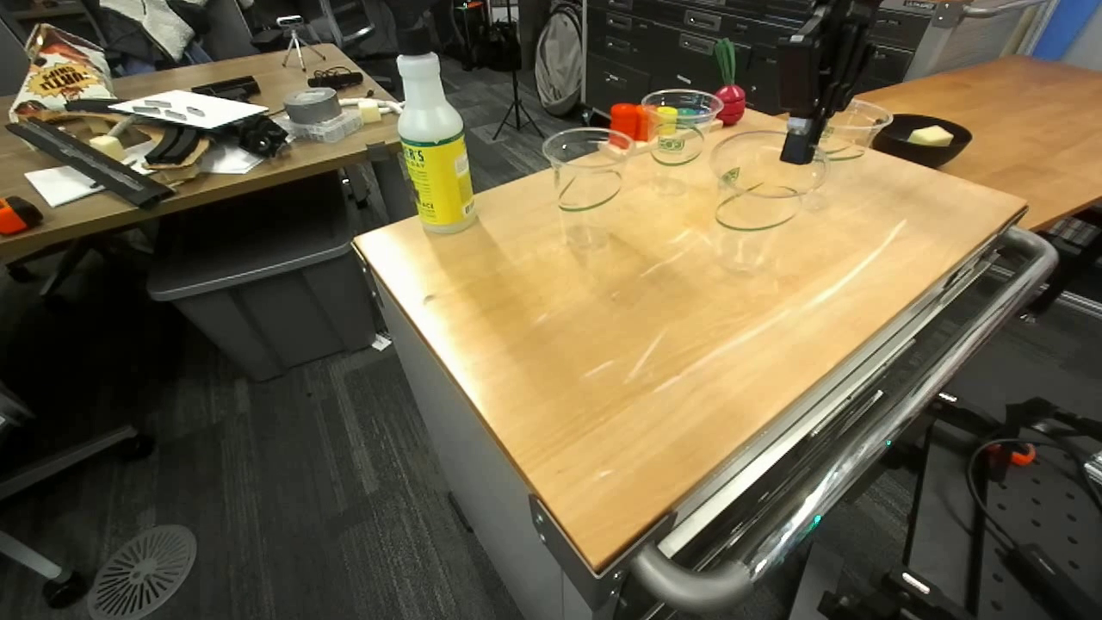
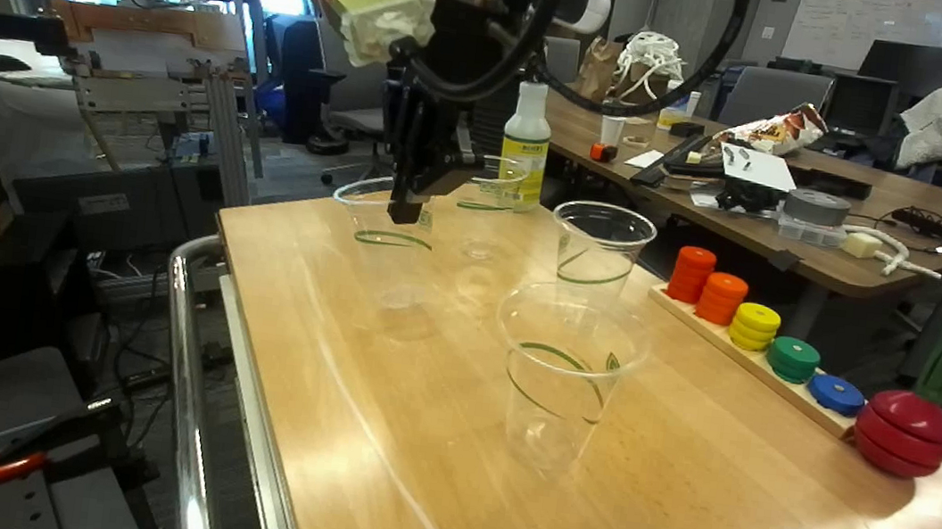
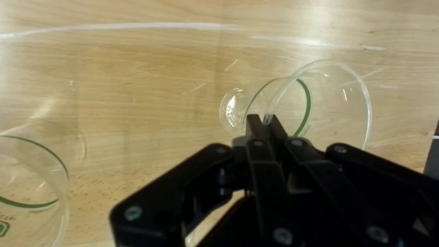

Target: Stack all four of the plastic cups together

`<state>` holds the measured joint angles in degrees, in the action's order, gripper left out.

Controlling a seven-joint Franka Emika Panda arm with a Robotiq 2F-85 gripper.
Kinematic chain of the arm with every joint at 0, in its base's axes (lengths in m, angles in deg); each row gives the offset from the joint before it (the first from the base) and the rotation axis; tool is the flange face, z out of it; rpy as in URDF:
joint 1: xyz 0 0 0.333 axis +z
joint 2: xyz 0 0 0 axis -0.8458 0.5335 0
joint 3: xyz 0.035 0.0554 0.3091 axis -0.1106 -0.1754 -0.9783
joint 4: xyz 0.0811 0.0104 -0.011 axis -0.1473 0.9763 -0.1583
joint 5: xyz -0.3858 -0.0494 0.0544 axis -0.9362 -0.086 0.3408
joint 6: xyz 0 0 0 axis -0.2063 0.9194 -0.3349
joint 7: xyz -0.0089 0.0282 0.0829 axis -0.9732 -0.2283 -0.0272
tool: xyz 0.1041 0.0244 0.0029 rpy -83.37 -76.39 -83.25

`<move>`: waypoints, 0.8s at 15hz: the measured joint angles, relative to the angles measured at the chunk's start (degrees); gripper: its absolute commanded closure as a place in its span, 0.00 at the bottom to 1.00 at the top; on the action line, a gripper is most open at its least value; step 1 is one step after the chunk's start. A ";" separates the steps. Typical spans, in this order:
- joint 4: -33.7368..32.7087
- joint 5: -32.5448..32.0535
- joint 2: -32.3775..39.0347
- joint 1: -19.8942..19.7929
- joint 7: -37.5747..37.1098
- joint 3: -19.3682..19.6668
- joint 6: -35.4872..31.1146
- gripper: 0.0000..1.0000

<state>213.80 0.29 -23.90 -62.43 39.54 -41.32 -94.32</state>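
Note:
Several clear plastic cups stand upright and apart on the wooden table. My gripper (image 1: pixel 797 153) is shut on the rim of the plastic cup (image 1: pixel 756 220) nearest the metal handle; this cup also shows in an exterior view (image 2: pixel 391 246). In the wrist view the rim of this cup (image 3: pixel 322 103) passes between the fingertips of the gripper (image 3: pixel 263 119). I cannot tell whether its base touches the table. Another cup (image 2: pixel 493 191) is by the bottle, one (image 2: pixel 600 253) by the ring toy, and one (image 2: pixel 560 383) in front. A cup (image 3: pixel 31 185) shows at the left of the wrist view.
A yellow-labelled bottle (image 1: pixel 439 172) with a white top stands at the table corner. A coloured ring toy (image 2: pixel 754 335) and a red radish-like toy (image 2: pixel 904 435) lie along the table's edge. A metal handle (image 1: pixel 861 465) runs along the opposite edge. A black bowl (image 1: pixel 925 142) is beyond.

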 measured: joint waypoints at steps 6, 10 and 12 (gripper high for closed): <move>-2.24 4.66 -8.13 0.09 4.29 0.92 6.40 0.98; -8.59 5.40 -9.63 1.17 4.18 0.60 9.20 0.98; -13.02 6.32 -7.66 2.05 4.17 0.57 9.85 0.98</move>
<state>200.78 6.61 -31.56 -60.38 43.71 -40.76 -84.47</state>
